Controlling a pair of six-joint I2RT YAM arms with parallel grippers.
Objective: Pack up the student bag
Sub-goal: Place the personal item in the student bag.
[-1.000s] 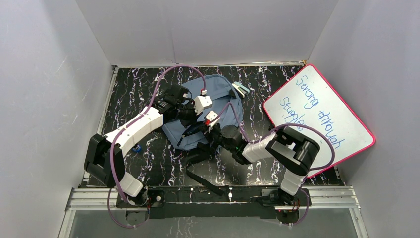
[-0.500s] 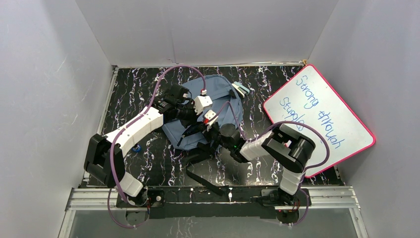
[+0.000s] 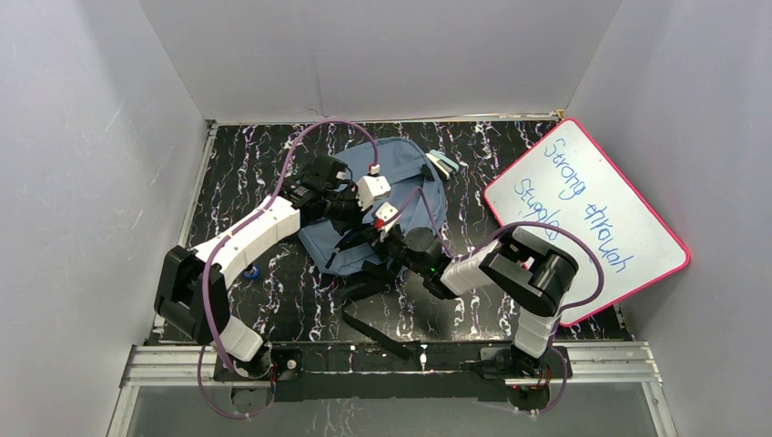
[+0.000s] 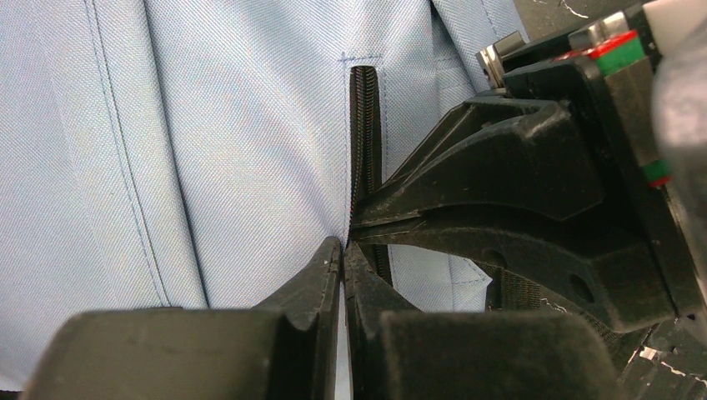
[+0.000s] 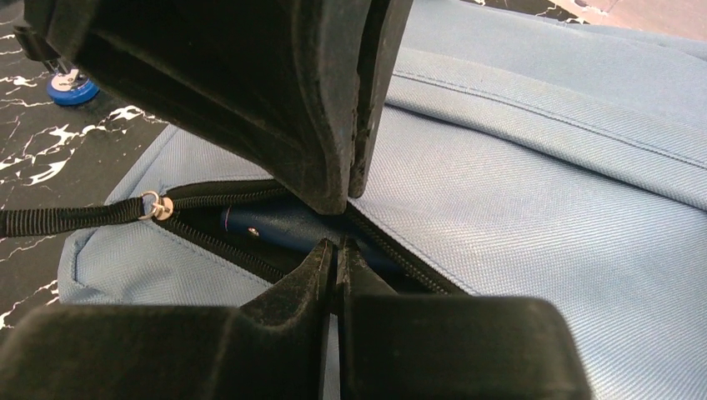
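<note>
Near the arm bases 1 black strap lies on the table. Behind it the right gripper, jaws closed to a thin slit, sits at the open zipper of the student bag; I cannot tell if it pinches the edge. The left gripper, jaws pressed together, has its tips just beside. The bag lies flat at the table's middle, toward the far wall

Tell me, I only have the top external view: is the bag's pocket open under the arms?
Observer: Partly. On the student bag, the pocket zipper is parted, a dark-blue item inside.
Operator: Where's the pull?
Observer: Its metal ring sits at the opening's left end in the right wrist view, black strap trailing left.
Operator: End effectors?
Observer: Both shut, tips close together at the zipper: left end effector, right end effector.
</note>
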